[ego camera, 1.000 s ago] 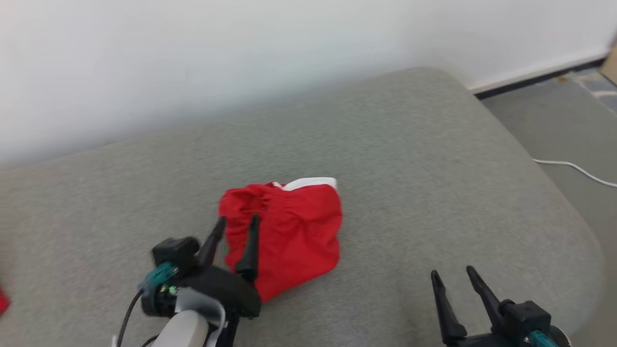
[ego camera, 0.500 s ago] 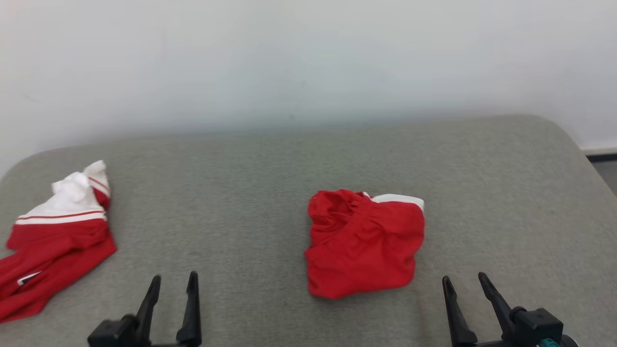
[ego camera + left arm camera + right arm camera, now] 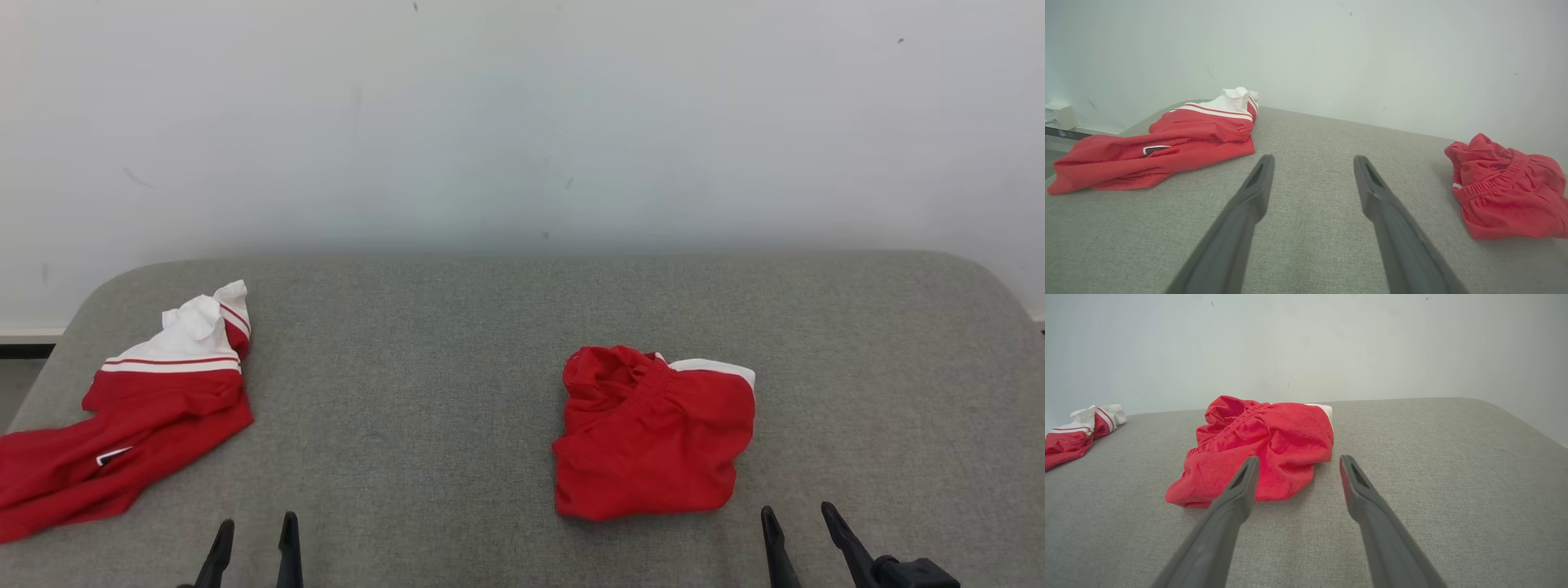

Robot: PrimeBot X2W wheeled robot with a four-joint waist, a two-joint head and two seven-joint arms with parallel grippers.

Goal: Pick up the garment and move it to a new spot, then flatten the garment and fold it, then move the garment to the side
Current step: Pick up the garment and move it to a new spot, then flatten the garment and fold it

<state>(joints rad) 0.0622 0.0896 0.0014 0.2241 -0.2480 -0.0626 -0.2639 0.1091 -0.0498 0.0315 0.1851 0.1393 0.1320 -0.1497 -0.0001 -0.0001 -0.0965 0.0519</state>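
The roughly folded red shorts lie at 11 o'clock from the right gripper, which, like the left gripper, is wide open and empty.

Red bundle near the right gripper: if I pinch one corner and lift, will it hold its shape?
Probably not: the red bundle is thin, creased cloth in loose folds, so it should flop and unfold. It looks light, lying on the flat grey table top. The gathered elastic waistband likely gives the firmest pinch.
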